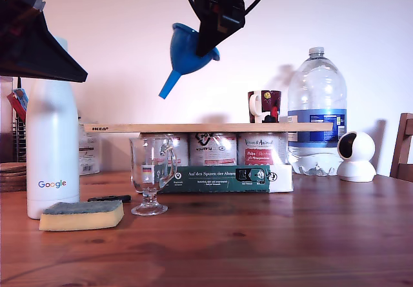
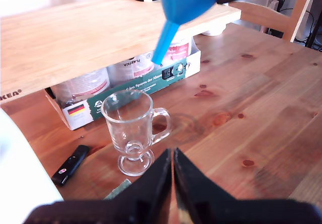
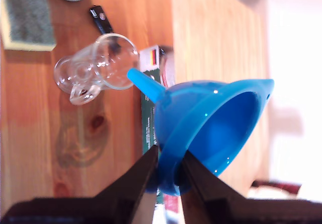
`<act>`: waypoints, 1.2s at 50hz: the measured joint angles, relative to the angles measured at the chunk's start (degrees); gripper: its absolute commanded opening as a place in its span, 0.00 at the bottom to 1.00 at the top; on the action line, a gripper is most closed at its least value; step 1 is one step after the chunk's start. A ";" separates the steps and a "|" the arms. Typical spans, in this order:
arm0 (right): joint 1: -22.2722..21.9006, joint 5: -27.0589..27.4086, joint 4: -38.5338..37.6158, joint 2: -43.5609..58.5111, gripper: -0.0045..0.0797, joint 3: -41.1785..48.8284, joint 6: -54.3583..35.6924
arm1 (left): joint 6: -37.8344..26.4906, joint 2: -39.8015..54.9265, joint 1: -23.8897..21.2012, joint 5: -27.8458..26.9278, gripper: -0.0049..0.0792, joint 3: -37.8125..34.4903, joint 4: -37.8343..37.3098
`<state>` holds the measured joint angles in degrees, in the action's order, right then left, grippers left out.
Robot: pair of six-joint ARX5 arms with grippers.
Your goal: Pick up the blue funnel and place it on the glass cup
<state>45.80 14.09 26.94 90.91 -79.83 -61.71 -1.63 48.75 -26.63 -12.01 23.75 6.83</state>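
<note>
At the upper left of the exterior view, my first gripper (image 2: 172, 171) hangs with jaws pressed together on nothing. Below, left of centre, one glass cup (image 1: 152, 174) stands upright on the table (image 1: 271, 235); it looks fragile and easy to tip. At upper centre, my second gripper (image 3: 167, 171) pinches the rim of the one blue funnel (image 1: 187, 51), held tilted in the air. It seems light, stiff and a little slippery, so the rim is a good hold.
</note>
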 measured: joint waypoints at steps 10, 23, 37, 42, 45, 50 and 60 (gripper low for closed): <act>1.55 1.73 -4.31 2.75 0.04 0.00 -5.22 | 0.94 0.00 0.00 -0.52 0.03 0.00 0.00; 2.69 3.26 -5.51 7.02 0.04 0.00 -10.56 | 1.09 0.00 0.00 -0.98 0.03 0.00 0.00; 2.67 4.48 -6.97 8.13 0.04 0.00 -12.09 | 1.09 0.00 0.00 -1.29 0.03 0.00 0.11; 2.67 4.48 -7.76 9.35 0.04 0.00 -12.61 | 1.11 0.00 0.00 -1.46 0.03 0.00 0.24; 2.67 4.48 -8.55 10.21 0.04 0.00 -13.22 | 1.11 0.00 0.00 -1.49 0.03 0.00 0.31; 2.67 4.48 -9.88 10.99 0.04 0.00 -13.35 | 1.11 0.00 0.00 -1.49 0.03 0.00 0.46; 2.67 4.44 -10.93 11.02 0.04 0.00 -14.19 | 1.11 0.00 0.00 -1.49 0.03 0.00 0.46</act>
<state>48.47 18.52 16.01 101.93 -79.83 -75.90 -0.51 48.75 -26.63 -13.50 23.75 7.29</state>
